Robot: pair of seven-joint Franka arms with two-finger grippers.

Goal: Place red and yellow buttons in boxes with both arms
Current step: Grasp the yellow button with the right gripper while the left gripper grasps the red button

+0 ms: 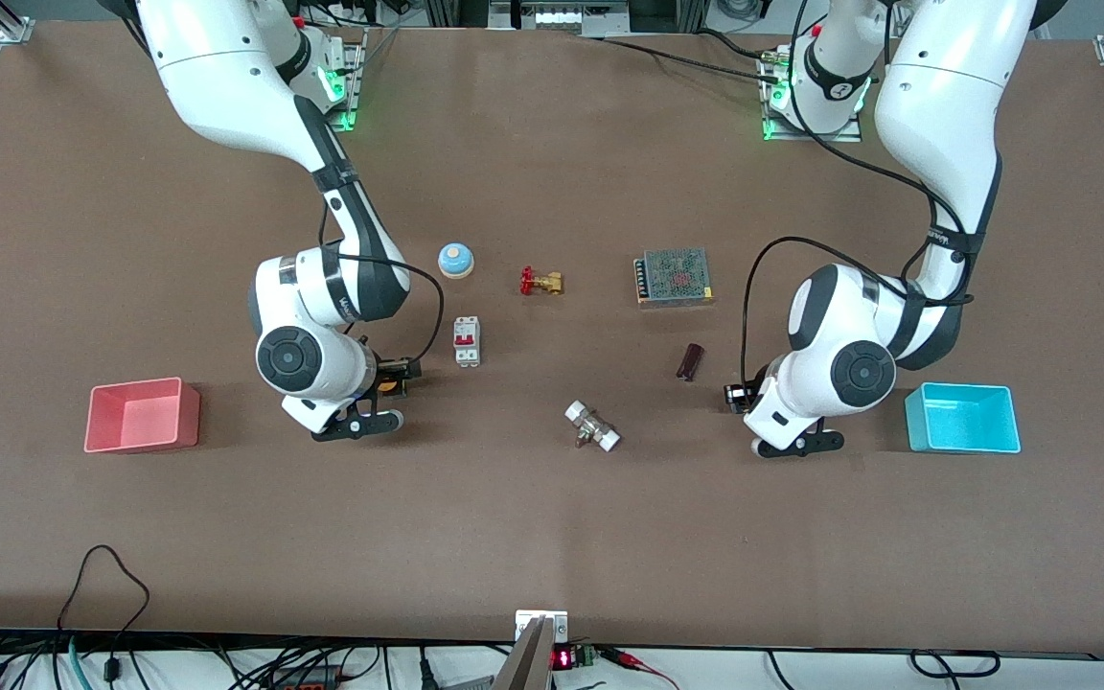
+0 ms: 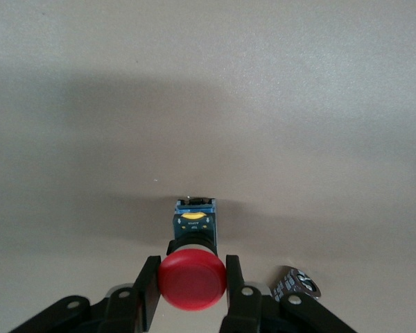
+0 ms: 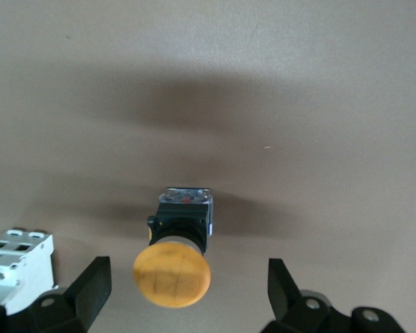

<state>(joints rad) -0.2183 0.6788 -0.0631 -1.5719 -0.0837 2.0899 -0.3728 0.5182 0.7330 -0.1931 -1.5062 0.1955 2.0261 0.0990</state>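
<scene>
Right gripper [image 3: 184, 291], low beside the pink-red box [image 1: 142, 415], straddles the yellow button [image 3: 172, 275] with fingers wide (ready to pinch), while toward the cyan box [image 1: 961, 418] the left gripper [image 2: 192, 295] has its fingers pressed against the red button [image 2: 192, 280] for lifting.

Two push buttons and two boxes are sitting on the table.
The red button [image 2: 192, 279] is standing upright, its cap facing the wrist camera; the yellow button [image 3: 172, 274] likewise. The pink-red box [image 1: 142, 414] is standing at the right arm's end, the cyan box [image 1: 961, 418] at the left arm's end, both open upward.
</scene>
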